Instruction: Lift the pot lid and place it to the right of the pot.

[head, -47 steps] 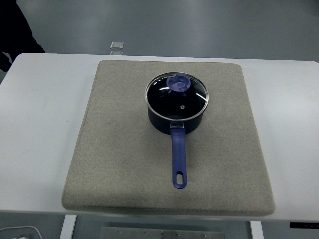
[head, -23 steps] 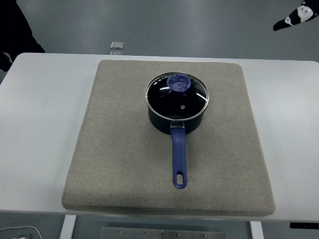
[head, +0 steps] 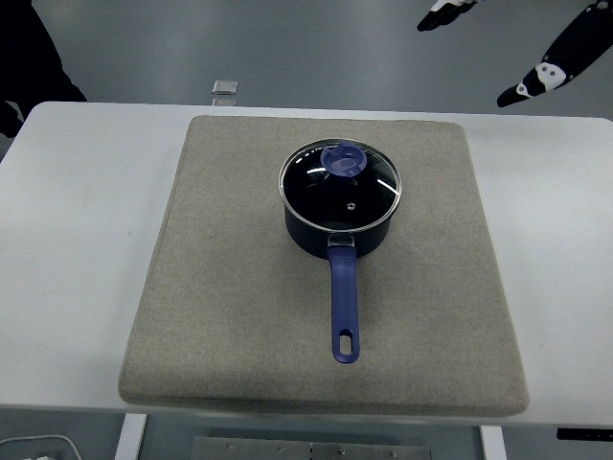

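Note:
A dark blue pot point(head: 339, 222) stands on a grey mat point(head: 220, 287) in the middle of the white table. Its glass lid point(head: 339, 188) sits shut on it, with a blue knob point(head: 342, 159) on top. The pot's long blue handle point(head: 344, 311) points toward the table's near edge. My right hand point(head: 462, 63) hangs in the air at the top right, above and beyond the table's far edge, well apart from the pot. Its black-and-white fingers point(head: 541, 75) are spread and hold nothing. My left arm is out of view.
A person's dark sleeve point(head: 34, 57) shows at the top left corner. A small clear object point(head: 226, 88) lies just beyond the table's far edge. Bare mat lies to the right of the pot point(head: 450, 230).
My right hand has come into view at the top right and moved further left and down, now showing two spread fingers. The pot and lid have not moved.

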Robot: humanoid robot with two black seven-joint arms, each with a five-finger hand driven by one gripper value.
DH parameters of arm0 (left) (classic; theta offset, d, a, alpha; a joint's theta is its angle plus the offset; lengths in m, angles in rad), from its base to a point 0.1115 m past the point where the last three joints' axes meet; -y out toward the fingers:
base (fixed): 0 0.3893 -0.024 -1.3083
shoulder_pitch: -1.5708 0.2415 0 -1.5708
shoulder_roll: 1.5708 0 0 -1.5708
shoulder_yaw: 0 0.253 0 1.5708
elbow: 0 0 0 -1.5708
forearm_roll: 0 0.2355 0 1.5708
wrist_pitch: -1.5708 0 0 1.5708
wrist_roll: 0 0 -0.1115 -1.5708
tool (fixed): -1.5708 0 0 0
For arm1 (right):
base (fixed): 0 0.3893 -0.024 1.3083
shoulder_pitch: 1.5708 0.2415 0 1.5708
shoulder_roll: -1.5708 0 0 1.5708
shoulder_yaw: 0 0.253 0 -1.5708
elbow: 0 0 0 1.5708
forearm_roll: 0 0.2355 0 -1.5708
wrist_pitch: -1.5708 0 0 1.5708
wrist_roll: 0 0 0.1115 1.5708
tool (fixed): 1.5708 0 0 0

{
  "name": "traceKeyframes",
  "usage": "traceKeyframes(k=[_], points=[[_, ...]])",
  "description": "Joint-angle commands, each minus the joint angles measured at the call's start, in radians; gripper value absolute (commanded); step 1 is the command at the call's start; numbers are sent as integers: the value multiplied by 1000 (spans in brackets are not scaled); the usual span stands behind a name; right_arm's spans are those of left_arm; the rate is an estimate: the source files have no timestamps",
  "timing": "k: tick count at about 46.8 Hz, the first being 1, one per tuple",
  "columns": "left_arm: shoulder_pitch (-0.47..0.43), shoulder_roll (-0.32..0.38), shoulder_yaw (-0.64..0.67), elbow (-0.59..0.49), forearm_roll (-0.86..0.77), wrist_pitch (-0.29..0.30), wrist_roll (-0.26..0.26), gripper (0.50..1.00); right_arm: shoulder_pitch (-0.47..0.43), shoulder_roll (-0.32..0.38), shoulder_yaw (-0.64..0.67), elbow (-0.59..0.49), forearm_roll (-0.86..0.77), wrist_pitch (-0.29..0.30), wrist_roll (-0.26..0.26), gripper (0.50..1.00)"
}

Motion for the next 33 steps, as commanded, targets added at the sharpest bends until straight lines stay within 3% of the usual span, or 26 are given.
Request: traceKeyframes(k=[1, 14, 27, 33], points=[[-1, 0, 0, 1, -1, 0, 0, 1000, -20, 14, -2, -1, -7, 0, 0, 911], [-1, 0, 0, 1, -1, 0, 0, 1000, -73, 21, -11, -15, -19, 0, -3, 911], [-1, 0, 0, 1, 1, 0, 0, 1000, -97, 85, 3, -44, -28, 0, 5, 911], [0, 0, 0, 1, 1, 0, 0, 1000, -115, 131, 0, -46, -44, -83, 7, 911]])
